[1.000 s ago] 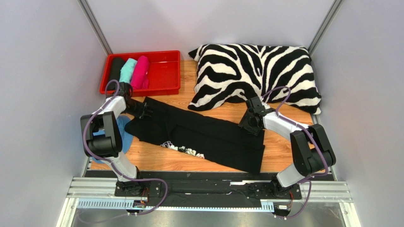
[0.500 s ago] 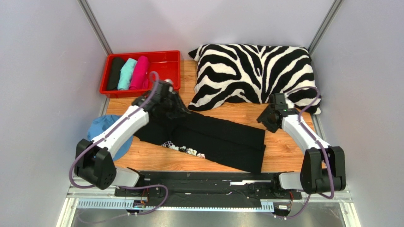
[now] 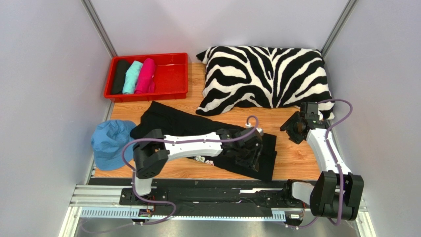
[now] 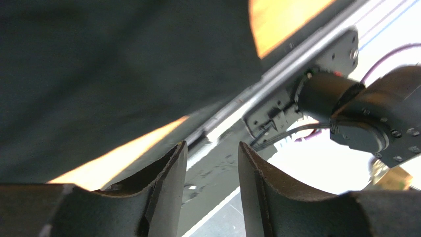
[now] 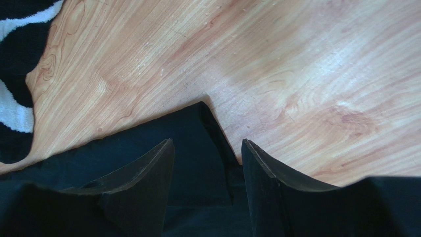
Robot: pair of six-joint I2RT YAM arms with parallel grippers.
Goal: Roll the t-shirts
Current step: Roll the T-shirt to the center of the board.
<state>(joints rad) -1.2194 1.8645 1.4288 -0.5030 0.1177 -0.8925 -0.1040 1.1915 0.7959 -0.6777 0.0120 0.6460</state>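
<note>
A large black t-shirt (image 3: 174,120) lies folded in a long strip across the wooden table, its white print (image 3: 199,159) mostly hidden under my left arm. My left gripper (image 3: 251,156) hovers over the strip's right end near the front edge. In the left wrist view this gripper (image 4: 212,144) is open with nothing between its fingers, and the shirt (image 4: 108,64) fills the upper left. My right gripper (image 3: 292,129) is off the shirt to the right. In its wrist view it (image 5: 207,140) is open above a corner of the shirt (image 5: 197,148). Rolled black (image 3: 120,76), teal (image 3: 131,76) and pink (image 3: 147,75) t-shirts lie in the tray.
The red tray (image 3: 173,74) stands at the back left. A zebra-striped pillow (image 3: 267,74) fills the back right, close to my right gripper. A blue cap (image 3: 111,143) lies at the left edge. The metal rail (image 4: 276,79) runs just beyond the table's front edge.
My left arm swung from the shirt's left end across to its right end, and its jaws widened. My right gripper pulled back to the right, off the shirt.
</note>
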